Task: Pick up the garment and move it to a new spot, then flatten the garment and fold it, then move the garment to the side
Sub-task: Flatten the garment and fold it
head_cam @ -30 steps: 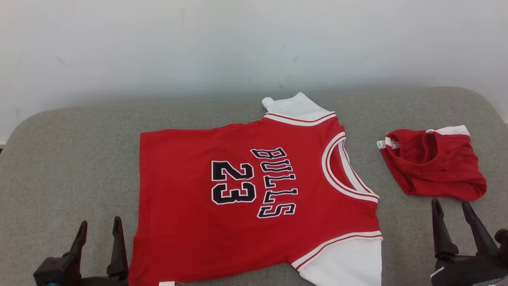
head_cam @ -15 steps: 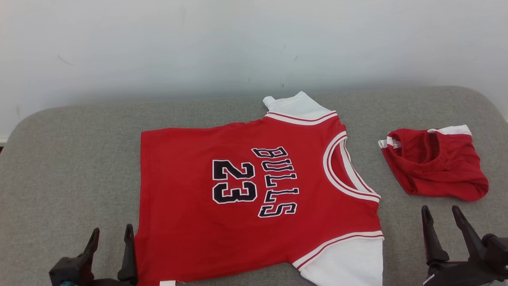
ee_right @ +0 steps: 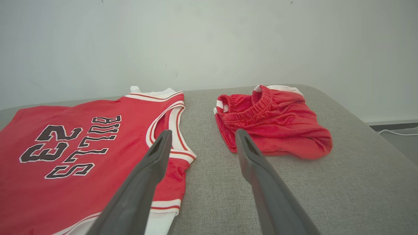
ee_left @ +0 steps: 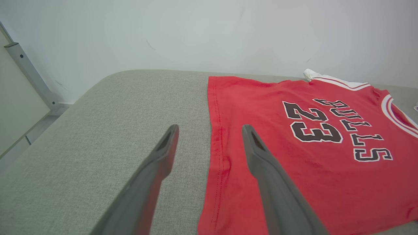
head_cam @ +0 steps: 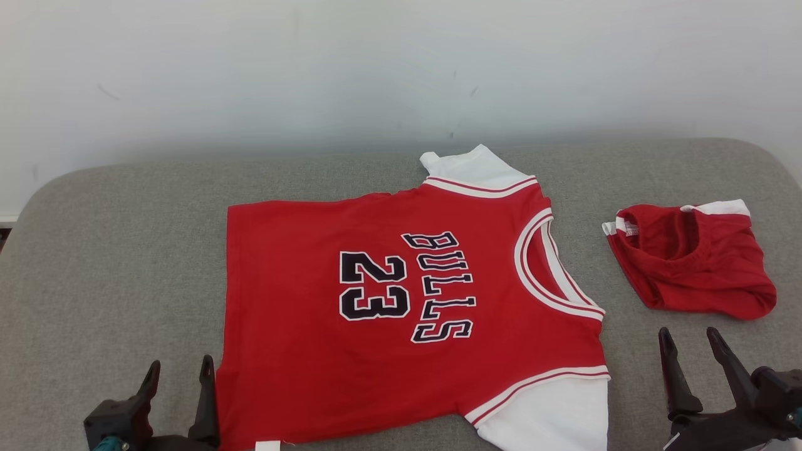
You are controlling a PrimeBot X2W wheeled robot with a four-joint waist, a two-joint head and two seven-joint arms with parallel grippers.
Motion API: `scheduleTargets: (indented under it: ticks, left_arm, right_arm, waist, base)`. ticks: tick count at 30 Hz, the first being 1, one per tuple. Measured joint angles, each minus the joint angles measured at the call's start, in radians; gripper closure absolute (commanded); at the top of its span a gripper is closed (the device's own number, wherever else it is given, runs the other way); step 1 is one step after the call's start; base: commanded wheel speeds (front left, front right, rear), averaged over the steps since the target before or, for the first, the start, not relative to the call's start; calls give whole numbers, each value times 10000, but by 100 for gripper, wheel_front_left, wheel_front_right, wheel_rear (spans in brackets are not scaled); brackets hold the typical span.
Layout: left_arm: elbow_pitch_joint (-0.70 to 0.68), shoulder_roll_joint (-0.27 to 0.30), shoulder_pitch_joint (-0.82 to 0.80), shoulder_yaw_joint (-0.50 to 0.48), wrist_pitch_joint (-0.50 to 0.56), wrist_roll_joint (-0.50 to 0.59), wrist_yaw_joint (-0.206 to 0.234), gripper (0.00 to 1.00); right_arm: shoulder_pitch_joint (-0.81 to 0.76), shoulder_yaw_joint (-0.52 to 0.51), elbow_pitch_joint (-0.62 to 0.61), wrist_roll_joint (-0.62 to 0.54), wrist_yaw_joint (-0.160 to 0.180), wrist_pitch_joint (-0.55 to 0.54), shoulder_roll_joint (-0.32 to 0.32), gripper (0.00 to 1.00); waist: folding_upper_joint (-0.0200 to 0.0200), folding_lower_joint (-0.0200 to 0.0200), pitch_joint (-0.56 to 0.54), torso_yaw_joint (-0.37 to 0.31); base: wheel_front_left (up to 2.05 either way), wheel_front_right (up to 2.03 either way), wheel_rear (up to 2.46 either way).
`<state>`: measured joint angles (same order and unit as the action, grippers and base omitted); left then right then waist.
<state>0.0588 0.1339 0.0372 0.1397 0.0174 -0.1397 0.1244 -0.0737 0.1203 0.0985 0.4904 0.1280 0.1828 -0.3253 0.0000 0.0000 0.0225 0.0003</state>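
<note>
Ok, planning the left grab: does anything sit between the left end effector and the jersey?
Nothing visible. The left end effector is open at the hem of the jersey; the shorts lie apart, beyond its collar.

The right tool [ee_right: 203, 132] hovered, fingers spread, over the grey fabric surface [ee_right: 343, 182], with the flat Bulls 23 jersey [ee_right: 65, 169] left and crumpled red shorts [ee_right: 277, 127] right.

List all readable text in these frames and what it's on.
"BULLS": black white-edged letters on the red jersey with white sleeves
"23": black white-edged number on the same jersey, beside the word
White tag on the crumpled red shorts: too small to read
White tab at the jersey's hem: too small to read
</note>
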Motion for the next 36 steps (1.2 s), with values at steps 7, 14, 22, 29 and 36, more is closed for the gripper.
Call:
scheduleTargets:
  ticks: [7,14,22,29,36]
  left_arm:
    - [-105,-19,2,2,142,38,0,0]
    - [-196,-56,3,2,265,63,0,0]
    - [-184,-35,2,-50,362,61,0,0]
    - [-240,-40,2,-13,410,67,0,0]
    - [-362,-25,-5,2,525,92,-2,0]
  right_arm:
    - [-2,-69,-50,-88,0,-176,35,0]
    - [-3,-86,-107,-215,0,-336,58,0]
    - [-3,-111,-198,-326,0,-441,102,0]
    - [-2,-109,-307,-366,0,-600,128,0]
    - [4,-96,-362,-470,0,-700,130,0]
  waist:
    - [0,0,0,4]
    - [0,0,-4,21]
    - [0,1,-4,25]
    - [0,1,-14,3]
    - [0,0,-70,25]
  base:
    - [0,0,0]
    - [0,0,0]
    - [0,0,0]
    - [0,0,0]
    - [0,0,0]
